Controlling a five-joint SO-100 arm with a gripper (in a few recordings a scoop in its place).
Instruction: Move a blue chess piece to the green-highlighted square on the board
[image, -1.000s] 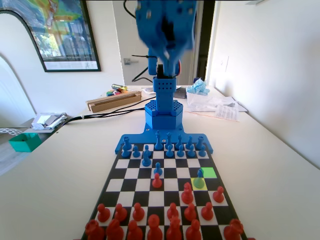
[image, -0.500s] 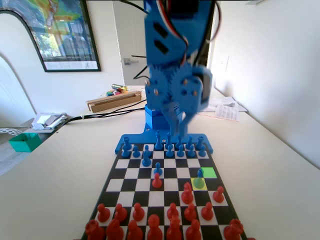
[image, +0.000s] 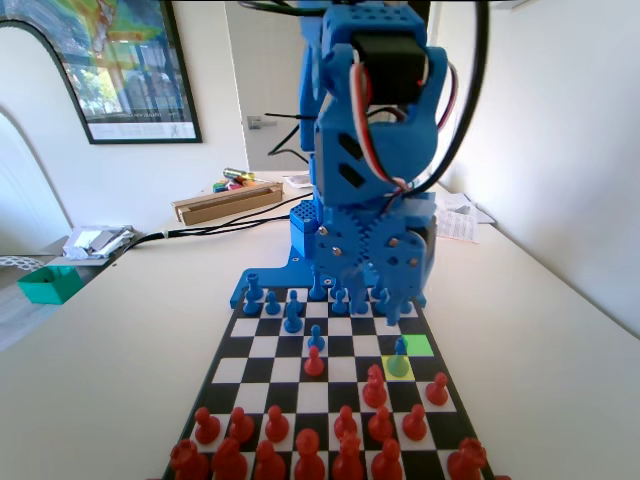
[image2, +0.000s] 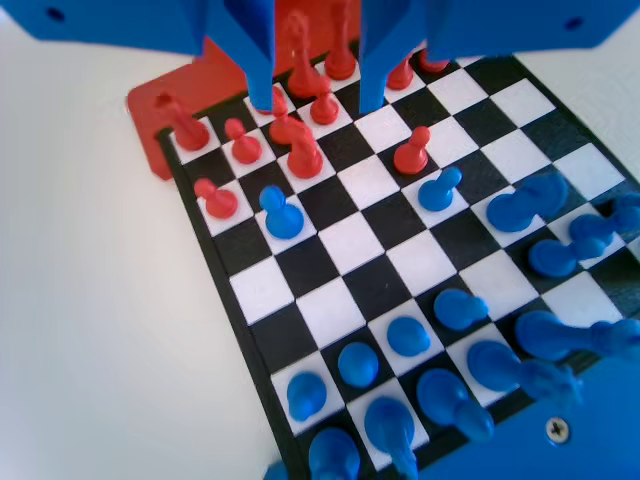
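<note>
Since the frame a second ago I have swung the blue arm forward and down: its gripper (image2: 315, 100) then hung high near the base, and now it leans out over the blue back rows in the fixed view. The task is barely begun, as I judge it. The blue chess piece (image: 399, 358) stands on the yellow-tinted square (image: 386, 369), untouched, and the green-highlighted square (image: 420, 345) diagonally behind it, on the arm's side, is bare. In the wrist view that same pawn (image2: 281, 213) sits below and a little left of the jaw tips, clear of them, with a red pawn (image2: 217, 199) just beside it on its left and more red pawns around it toward the far edge of the board (image2: 300, 262). The jaws stand parted with a clear gap between them, holding nothing and touching nothing; they hang in the air above the board. What is left, by my reckoning, is nearly everything: bring the tool over the pawn, lower around its head, close, lift, and set it down one square diagonally nearer the arm.
</note>
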